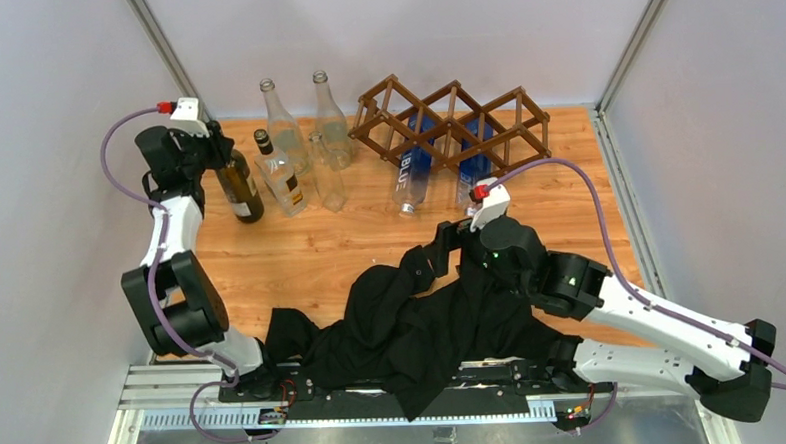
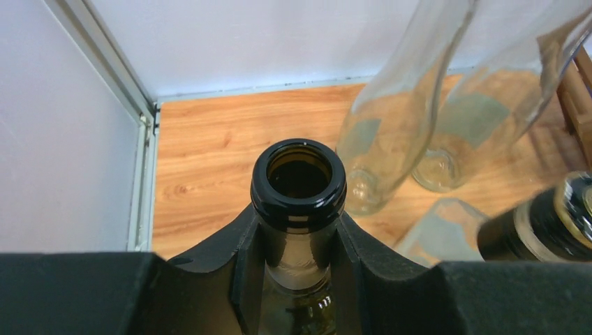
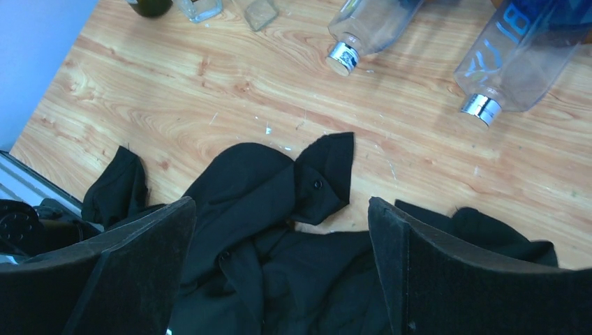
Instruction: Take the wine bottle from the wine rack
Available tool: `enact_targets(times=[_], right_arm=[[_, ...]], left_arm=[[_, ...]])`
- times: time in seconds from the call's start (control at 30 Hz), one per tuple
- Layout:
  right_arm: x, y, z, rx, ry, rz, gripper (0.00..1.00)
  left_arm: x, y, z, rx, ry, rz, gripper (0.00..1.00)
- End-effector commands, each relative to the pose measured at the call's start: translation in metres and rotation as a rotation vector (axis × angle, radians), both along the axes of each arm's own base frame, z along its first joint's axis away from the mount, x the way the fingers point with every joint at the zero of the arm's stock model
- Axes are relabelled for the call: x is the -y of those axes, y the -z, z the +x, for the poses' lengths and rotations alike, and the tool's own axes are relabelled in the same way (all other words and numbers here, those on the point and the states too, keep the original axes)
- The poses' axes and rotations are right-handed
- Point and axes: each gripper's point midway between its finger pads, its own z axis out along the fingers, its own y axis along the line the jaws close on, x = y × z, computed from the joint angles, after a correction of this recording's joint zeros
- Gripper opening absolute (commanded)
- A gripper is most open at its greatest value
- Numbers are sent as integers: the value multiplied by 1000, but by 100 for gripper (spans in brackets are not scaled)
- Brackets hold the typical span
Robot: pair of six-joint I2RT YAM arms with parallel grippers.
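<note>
Clamping the wine bottle (image 1: 239, 189) by its neck, left gripper (image 2: 299, 230) holds it upright at far left; right gripper (image 3: 279, 209) gapes, empty.

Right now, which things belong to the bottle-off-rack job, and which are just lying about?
Job: wine rack; dark wine bottle in left fingers; two blue-labelled bottles in the rack.
Lying about: black cloth; standing clear bottles.
</note>
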Motion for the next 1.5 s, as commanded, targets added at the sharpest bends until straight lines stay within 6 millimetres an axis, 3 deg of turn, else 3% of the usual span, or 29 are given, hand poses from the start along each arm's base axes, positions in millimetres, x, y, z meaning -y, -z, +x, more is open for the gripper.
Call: enact_targets(times=[0.0,0.13,0.33,0.47,0.73,0.83,0.97,1.1,1.27,1.47], right_arm=[[19,-12,-6,-50,39,-24,96],[20,-10,-13,-103,24,-58,97],[34,17,-28,-272,36,-181,98],[37,28,-20,-327,70,-200,98],[18,55,51,-285,154,-97,100],[5,65,86,-275,179,-39,100],[-16,60,133,-234,187,2,100],[-32,73,180,-231,211,-15,100],[-39,99,218,-252,234,-39,100],[-33,128,247,-271,277,-37,100]], left_arm=[[-5,-75,30,259,35,38,0],[-8,-76,49,290,50,15,0],[-15,-70,69,299,47,-11,0],[-13,-64,76,290,53,-20,2],[2,-57,75,275,81,-20,32],[4,-57,71,275,83,-17,54],[5,-63,63,276,77,21,71],[-6,-74,54,224,22,79,96],[-16,-85,28,152,-9,110,100],[-9,-68,-14,-106,33,114,100]])
